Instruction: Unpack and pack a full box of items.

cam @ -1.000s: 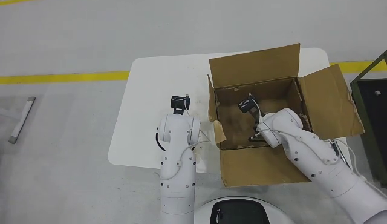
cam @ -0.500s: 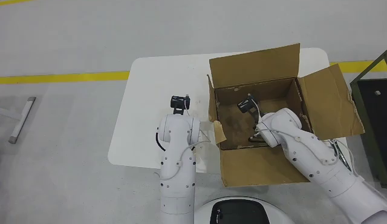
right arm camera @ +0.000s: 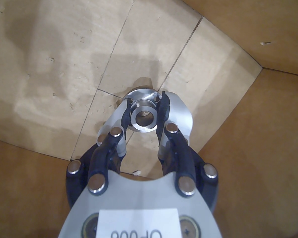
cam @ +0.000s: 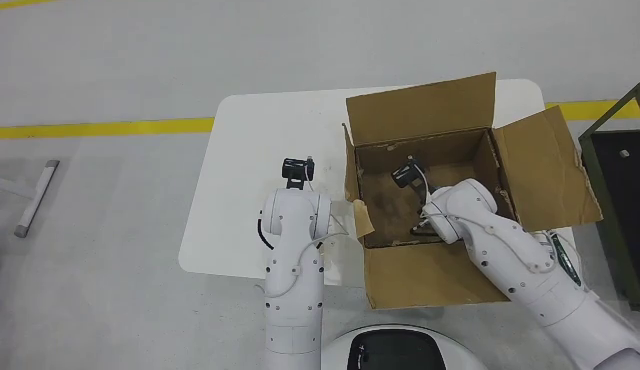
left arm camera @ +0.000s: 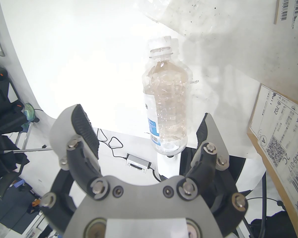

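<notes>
Table [cam: 250, 150], white, carried the open cardboard box [cam: 420, 115] on its 3 o'clock side, flaps spread. We saw the right gripper [right arm camera: 144, 107] down inside the box, its arm entering from 5 o'clock, fingers clamped on a metal flanged bushing [right arm camera: 143, 120] close to the box floor. At the box's 9 o'clock the left gripper [left arm camera: 141, 122] hung with fingers spread wide, holding nothing, above a clear capped bottle [left arm camera: 166, 105] on the table.

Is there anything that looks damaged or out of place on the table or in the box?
The clear plastic bottle lies on its side on the table, beside the cardboard box. The box's floor is scuffed, with paper peeled off in patches.
</notes>
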